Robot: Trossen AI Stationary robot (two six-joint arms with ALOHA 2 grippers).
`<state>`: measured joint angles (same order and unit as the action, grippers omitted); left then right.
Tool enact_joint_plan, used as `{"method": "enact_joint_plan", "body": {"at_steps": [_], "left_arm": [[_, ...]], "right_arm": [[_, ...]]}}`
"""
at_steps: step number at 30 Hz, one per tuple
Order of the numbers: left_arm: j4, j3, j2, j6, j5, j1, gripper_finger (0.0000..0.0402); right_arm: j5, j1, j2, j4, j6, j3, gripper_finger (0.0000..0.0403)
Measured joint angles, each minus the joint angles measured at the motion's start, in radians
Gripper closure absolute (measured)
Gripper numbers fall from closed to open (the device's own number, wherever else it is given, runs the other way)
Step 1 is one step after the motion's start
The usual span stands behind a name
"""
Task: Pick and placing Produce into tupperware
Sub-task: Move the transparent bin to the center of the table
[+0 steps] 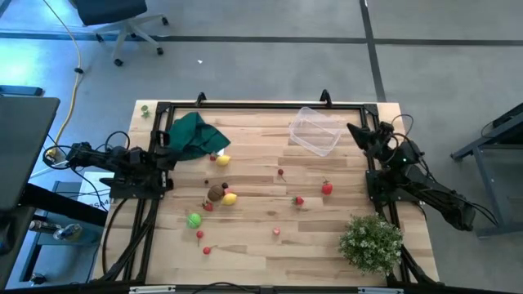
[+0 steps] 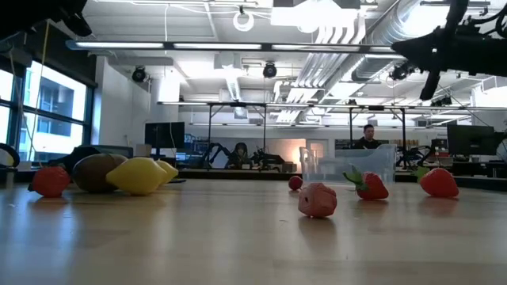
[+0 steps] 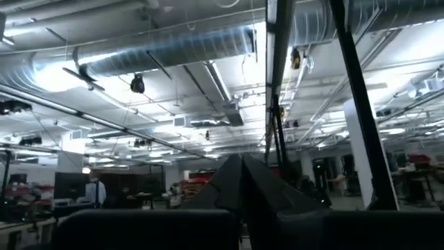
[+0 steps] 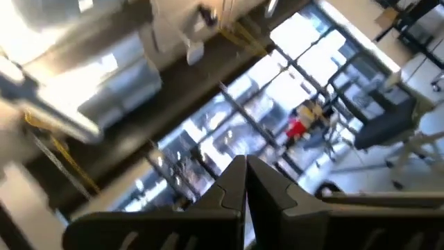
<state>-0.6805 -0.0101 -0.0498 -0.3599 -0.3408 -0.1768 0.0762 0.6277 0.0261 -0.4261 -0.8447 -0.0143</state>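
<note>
Both tools are closed and hold nothing. The left tool (image 1: 167,157) hangs at the left edge of the tabletop (image 1: 253,245), its fingers (image 3: 243,187) pressed together into a point and aimed up at the ceiling ducts. The right tool (image 1: 357,131) sits at the far right corner, just right of the tupperware (image 1: 315,131), its fingers (image 4: 239,187) likewise shut.

Nearest on the tabletop, a bushy pale-green plant (image 1: 372,242) stands at the near right corner. Toward the near left lie two small red pieces (image 1: 206,250) and a green round piece (image 1: 194,220), with another small red piece (image 1: 277,232) near the middle. A little farther in, a brown fruit (image 1: 216,193) and a yellow lemon (image 1: 230,198) touch each other left of centre; from table height they sit side by side at the left. To their right, well apart, lie a small strawberry (image 1: 299,200) and a larger red strawberry (image 1: 327,188). A tiny red piece (image 1: 281,172) sits beyond them. Farther still, a second yellow piece (image 1: 223,160) lies just beside a dark green cloth (image 1: 194,135) heaped at the far left. The clear tupperware stands empty at the far right; all produce is outside it.

A person (image 2: 367,136) sits in the room beyond the tabletop.
</note>
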Motion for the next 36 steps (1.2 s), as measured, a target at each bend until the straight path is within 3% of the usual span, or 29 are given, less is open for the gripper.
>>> {"method": "enact_joint_plan", "body": {"at_steps": [8,15,18,22,25,28,32,36], "left_arm": [[0.000,0.000,0.000,0.025,-0.020,0.000,0.0399],[-0.089,0.000,0.000,0.027,-0.082,0.000,0.0399],[-0.134,-0.014,0.000,0.004,-0.116,0.000,0.0399],[-0.087,-0.075,-0.001,-0.050,-0.148,0.001,0.0399],[0.042,-0.143,-0.001,-0.084,-0.179,0.001,0.0399],[0.331,-0.246,-0.002,-0.057,-0.262,0.001,0.0399],[0.813,-0.403,-0.043,0.146,-0.403,0.001,0.0399],[1.093,-0.517,-0.122,0.285,-0.430,0.001,0.0399]], "right_arm": [[-0.010,0.000,0.000,-0.028,-0.121,0.000,0.0399],[0.085,0.000,0.000,-0.175,-0.059,-0.035,0.0399],[0.085,0.000,0.007,-0.116,0.020,-0.122,0.0399],[0.081,0.000,0.073,0.122,0.152,-0.295,0.0399],[0.056,0.000,0.184,0.342,0.244,-0.452,0.0399],[0.002,0.001,0.343,0.574,0.305,-0.609,0.0399],[-0.037,0.001,0.608,0.834,0.350,-0.810,0.0399],[-0.039,0.001,0.894,1.024,0.388,-0.995,0.0399]]}}
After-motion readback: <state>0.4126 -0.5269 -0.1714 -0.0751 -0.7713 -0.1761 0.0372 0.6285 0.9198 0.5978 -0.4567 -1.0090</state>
